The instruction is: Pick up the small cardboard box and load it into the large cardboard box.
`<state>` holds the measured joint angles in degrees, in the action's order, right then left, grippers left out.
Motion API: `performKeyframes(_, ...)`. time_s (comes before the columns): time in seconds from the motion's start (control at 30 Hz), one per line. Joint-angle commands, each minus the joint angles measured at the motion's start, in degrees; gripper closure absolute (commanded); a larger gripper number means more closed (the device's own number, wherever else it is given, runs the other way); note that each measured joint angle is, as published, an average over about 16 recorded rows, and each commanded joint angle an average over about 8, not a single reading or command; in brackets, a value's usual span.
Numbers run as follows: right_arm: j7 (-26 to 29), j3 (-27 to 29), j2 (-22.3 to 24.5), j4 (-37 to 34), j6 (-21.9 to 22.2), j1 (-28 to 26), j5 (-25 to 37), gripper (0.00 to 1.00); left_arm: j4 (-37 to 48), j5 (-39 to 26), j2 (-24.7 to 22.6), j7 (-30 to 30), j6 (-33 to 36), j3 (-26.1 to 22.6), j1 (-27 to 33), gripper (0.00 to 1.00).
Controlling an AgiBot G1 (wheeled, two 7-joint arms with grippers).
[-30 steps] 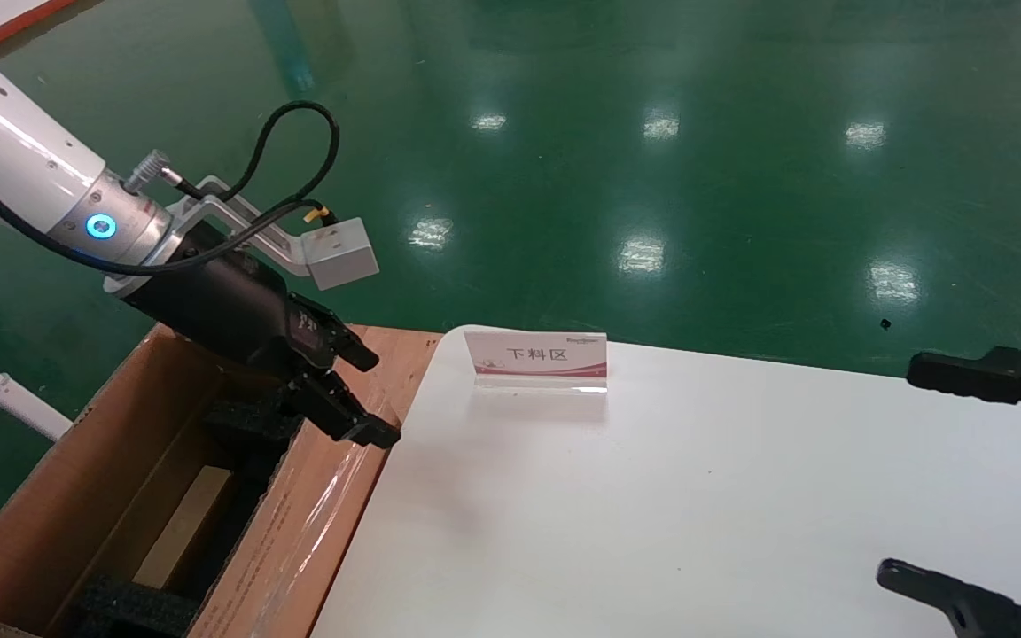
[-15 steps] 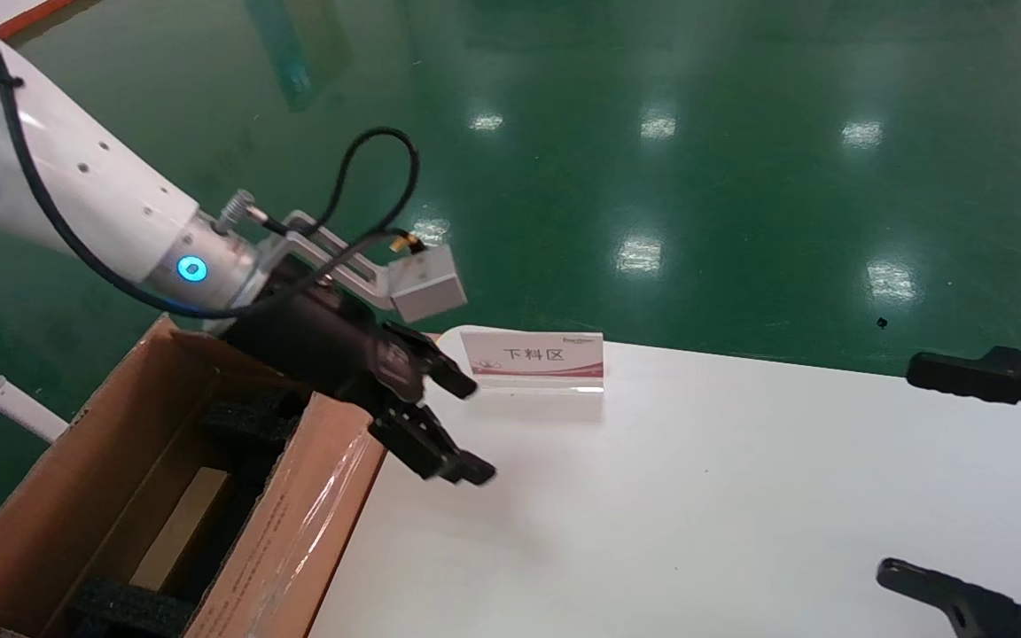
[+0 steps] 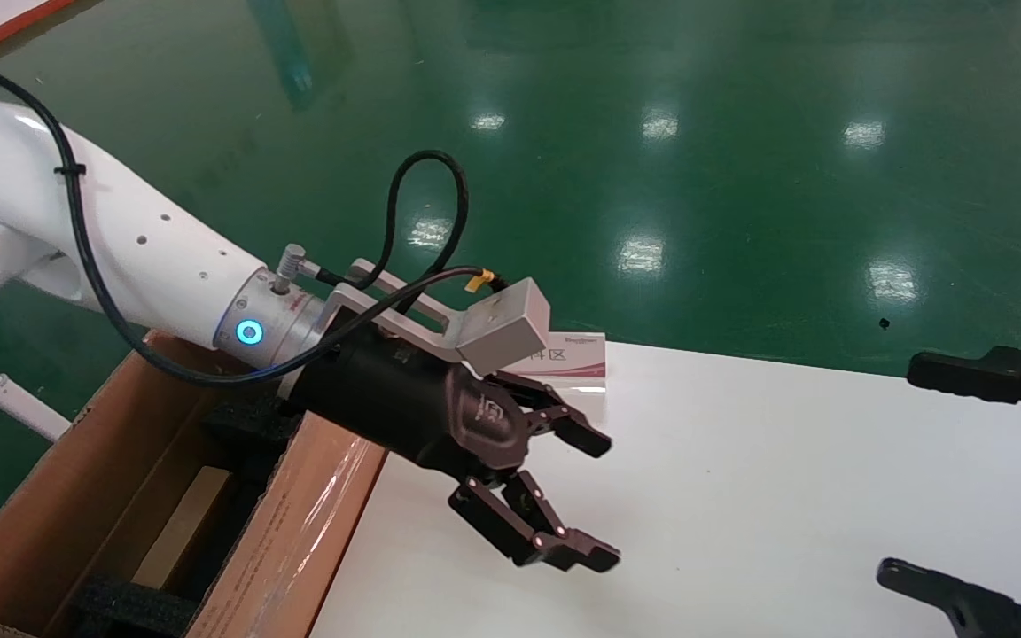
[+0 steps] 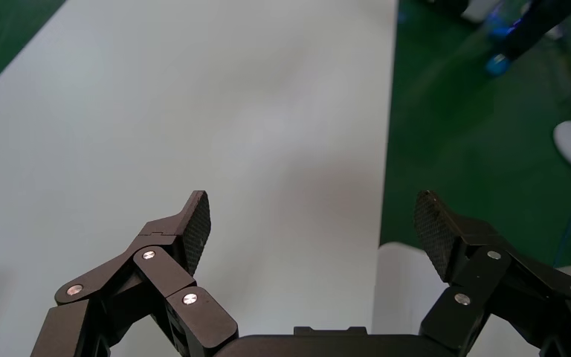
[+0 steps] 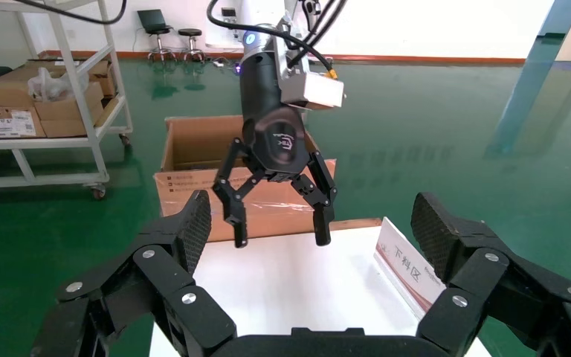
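Note:
The large cardboard box point(image 3: 289, 532) stands open at the table's left end, lined with black foam point(image 3: 249, 421); the right wrist view shows it point(image 5: 193, 149) behind my left arm. A pale tan flat surface point(image 3: 183, 523) lies deep inside it; I cannot tell whether that is the small cardboard box. My left gripper point(image 3: 601, 501) hangs open and empty over the white table point(image 3: 741, 496), just right of the carton. The left wrist view shows bare table, its edge and some green floor between its fingers point(image 4: 312, 216). My right gripper point(image 3: 905, 470) stays open at the table's right edge.
A small white and red sign point(image 3: 577, 359) stands at the table's far edge, just behind the left gripper. Green floor surrounds the table. A metal rack with cartons point(image 5: 37, 97) stands beyond the large box in the right wrist view.
My left gripper has swung from above the large box's rim to the right, out over the table and nearer to me, staying open. The right gripper has not moved.

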<state>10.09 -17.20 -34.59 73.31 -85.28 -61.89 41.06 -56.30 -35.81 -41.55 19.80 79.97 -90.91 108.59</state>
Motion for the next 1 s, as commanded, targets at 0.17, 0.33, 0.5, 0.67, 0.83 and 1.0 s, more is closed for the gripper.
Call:
performKeyframes(0.17, 0.0, 0.0, 0.0, 0.0, 0.0, 0.0, 0.0, 0.0, -2.8, -1.0, 1.1, -1.5, 0.9, 12.3, -7.8, 0.0)
performKeyframes(0.33, 0.0, 0.0, 0.0, 0.0, 0.0, 0.0, 0.0, 0.0, -5.2, -1.8, 2.0, -2.7, 1.7, 22.6, -14.2, 0.0)
performKeyframes(0.5, 0.0, 0.0, 0.0, 0.0, 0.0, 0.0, 0.0, 0.0, -7.6, -2.7, 2.9, -4.0, 2.5, 32.9, -20.7, 0.0)
performKeyframes(0.67, 0.0, -0.1, 0.0, 0.0, 0.0, 0.0, 0.0, 0.0, -10.0, -3.5, 3.8, -5.2, 3.3, 43.2, -27.1, 0.0)
performKeyframes(0.83, 0.0, -0.1, 0.0, 0.0, 0.0, 0.0, -0.1, 0.0, -12.3, -4.3, 4.7, -6.4, 4.1, 53.4, -33.5, 0.0)
performKeyframes(1.0, 0.0, -0.1, 0.0, 0.0, 0.0, 0.0, -0.1, 0.0, -14.7, -5.1, 5.6, -7.7, 4.9, 63.7, -40.0, 0.0)
